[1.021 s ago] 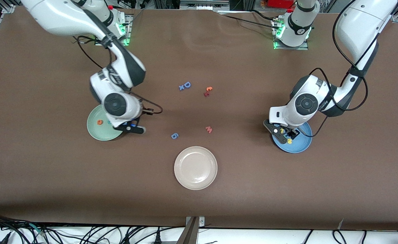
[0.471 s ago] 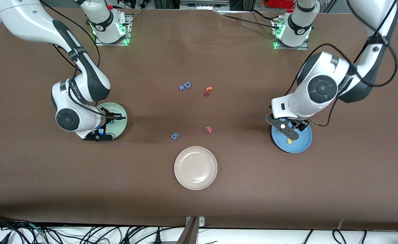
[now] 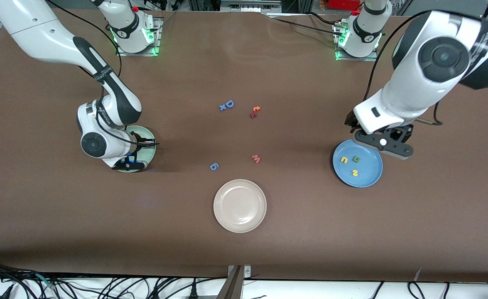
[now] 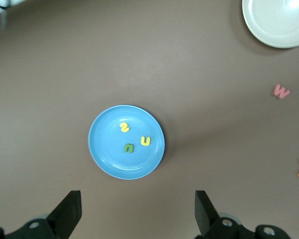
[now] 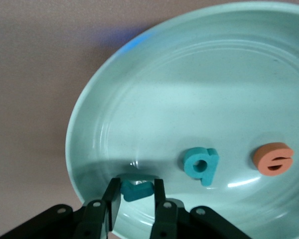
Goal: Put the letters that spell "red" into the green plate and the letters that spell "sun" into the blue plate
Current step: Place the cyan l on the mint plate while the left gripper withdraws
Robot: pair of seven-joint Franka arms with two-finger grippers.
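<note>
Now my left gripper (image 3: 387, 146) has risen wide open over the blue plate (image 3: 370, 176), leaving s, u, n (image 4: 134, 139) inside. My right gripper (image 5: 135, 201) pinches the r (image 5: 136, 189) (barely loosening) low in the green plate (image 5: 154, 109), beside d (image 5: 201, 165) and e (image 5: 273, 158).

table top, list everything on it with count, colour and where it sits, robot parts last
green plate: 1, pale mint, toward the right arm's end
"e": 1, orange, in the green plate
"d": 1, teal, in the green plate beside the "e"
"r": 1, teal, low in the green plate, between the right gripper's fingers
blue plate: 1, mid-blue, toward the left arm's end
"s", "n": 2, yellow, in the blue plate
"u": 1, green, in the blue plate
cream plate: 1, beige, nearest the front camera, mid-table
loose letters: blue pair, orange and dark red pair, pink one, blue one, mid-table
left gripper: open, empty, over the blue plate
right gripper: shut on the "r", down in the green plate
</note>
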